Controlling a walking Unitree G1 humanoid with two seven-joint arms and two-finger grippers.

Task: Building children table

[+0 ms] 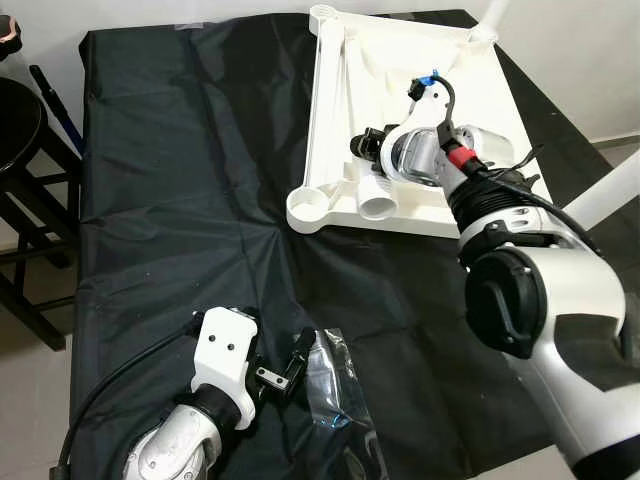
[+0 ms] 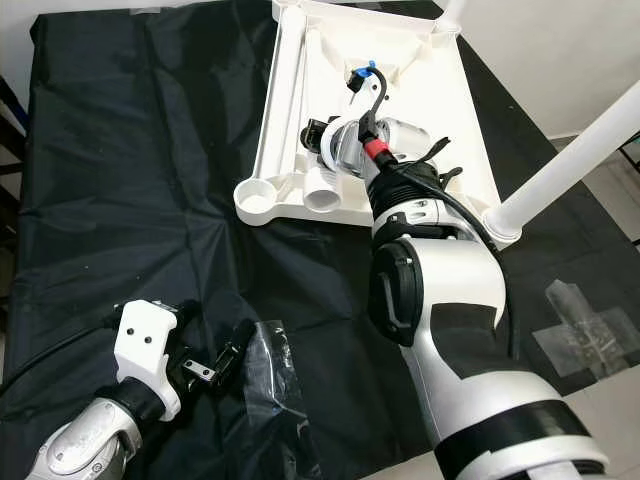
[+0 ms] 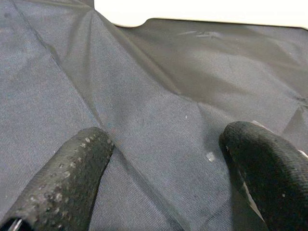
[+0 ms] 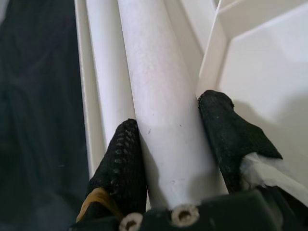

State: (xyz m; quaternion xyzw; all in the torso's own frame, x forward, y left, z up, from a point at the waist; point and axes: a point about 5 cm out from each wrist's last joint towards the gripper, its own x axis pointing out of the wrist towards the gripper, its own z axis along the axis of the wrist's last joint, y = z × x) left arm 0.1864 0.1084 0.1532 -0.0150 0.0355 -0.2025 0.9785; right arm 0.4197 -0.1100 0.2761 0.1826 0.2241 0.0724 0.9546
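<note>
The white table top [image 1: 318, 120] lies upside down on the black cloth. Two white legs stand in its corners, one at the far right [image 1: 492, 20] and one at the near right [image 2: 570, 160]. A loose white leg tube [image 4: 159, 96] lies inside the top along its left rim, its open end [image 1: 378, 205] near the empty corner socket [image 1: 310, 205]. My right gripper [image 4: 171, 113] is shut on this tube, one finger on each side. My left gripper [image 1: 280, 365] hovers open over the cloth at the near left, beside a clear plastic bag [image 1: 335, 385].
The black cloth [image 1: 180, 200] covers the whole work table. A dark stool [image 1: 20, 130] stands off the left edge. A clear plastic bag of small hardware [image 2: 590, 325] lies on the cloth at the near right. The floor shows past the right edge.
</note>
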